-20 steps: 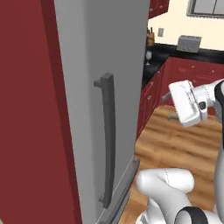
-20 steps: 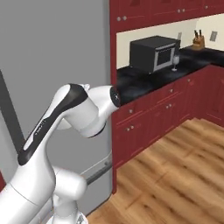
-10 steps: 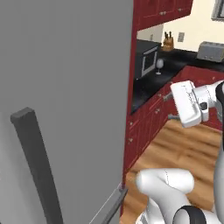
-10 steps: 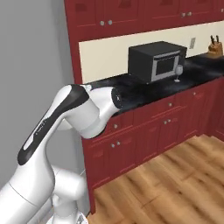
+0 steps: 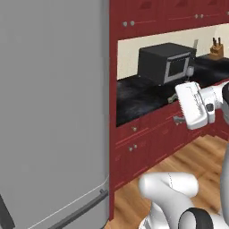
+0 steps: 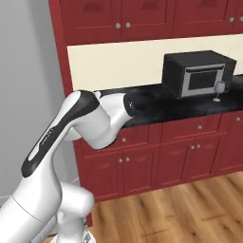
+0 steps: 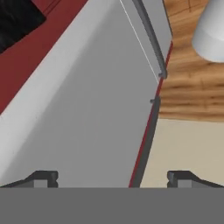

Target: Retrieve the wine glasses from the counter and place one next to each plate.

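Glass: one clear stemmed wine glass [image 6: 220,90] stands near the front edge of the black marbled stone counter [image 6: 156,107], beside the boxy black microwave [image 6: 198,72]. Pincer [image 7: 112,177] released, fingers spread, empty.

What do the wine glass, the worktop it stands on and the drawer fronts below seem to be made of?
Wine glass: looks like clear, grey-tinted glass; the microwave front shows faintly through its bowl.
Counter: apparently polished stone, black with pale marbled veining.
Drawer fronts: probably painted or stained wood, flat dark red panels with small silvery, likely metal, knobs. As this is a render, surface look is the only evidence.
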Controlling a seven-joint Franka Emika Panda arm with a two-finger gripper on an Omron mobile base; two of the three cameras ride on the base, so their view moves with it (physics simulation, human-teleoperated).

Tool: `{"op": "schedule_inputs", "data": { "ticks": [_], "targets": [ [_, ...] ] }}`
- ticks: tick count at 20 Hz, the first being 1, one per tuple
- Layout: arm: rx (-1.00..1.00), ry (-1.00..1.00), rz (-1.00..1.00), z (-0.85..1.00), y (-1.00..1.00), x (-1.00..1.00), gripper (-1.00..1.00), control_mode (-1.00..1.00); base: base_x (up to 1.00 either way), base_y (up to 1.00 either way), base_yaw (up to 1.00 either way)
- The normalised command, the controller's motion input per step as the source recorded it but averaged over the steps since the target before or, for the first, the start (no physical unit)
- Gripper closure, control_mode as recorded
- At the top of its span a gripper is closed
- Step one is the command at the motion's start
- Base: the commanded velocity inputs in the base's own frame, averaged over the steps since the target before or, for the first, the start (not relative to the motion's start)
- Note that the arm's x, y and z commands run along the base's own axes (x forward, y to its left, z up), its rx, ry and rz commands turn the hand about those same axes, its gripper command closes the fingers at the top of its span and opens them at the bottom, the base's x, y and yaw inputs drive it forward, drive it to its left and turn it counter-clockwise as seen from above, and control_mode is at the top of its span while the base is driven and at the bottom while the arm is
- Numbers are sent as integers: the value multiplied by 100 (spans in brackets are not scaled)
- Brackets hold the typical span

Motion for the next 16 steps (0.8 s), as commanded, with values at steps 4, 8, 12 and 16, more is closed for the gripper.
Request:
{"op": "schedule_inputs", "data": {
  "ticks": [4,8,12,16],
  "targets": [
    [0,0,0,0,0,0,-100,100,-20,-100,37],
    [0,0,0,0,0,0,-100,100,-3,-100,30],
    [0,0,0,0,0,0,-100,100,0,-100,35],
    [0,0,0,0,0,0,-100,100,96,-48,11]
  ]
}}
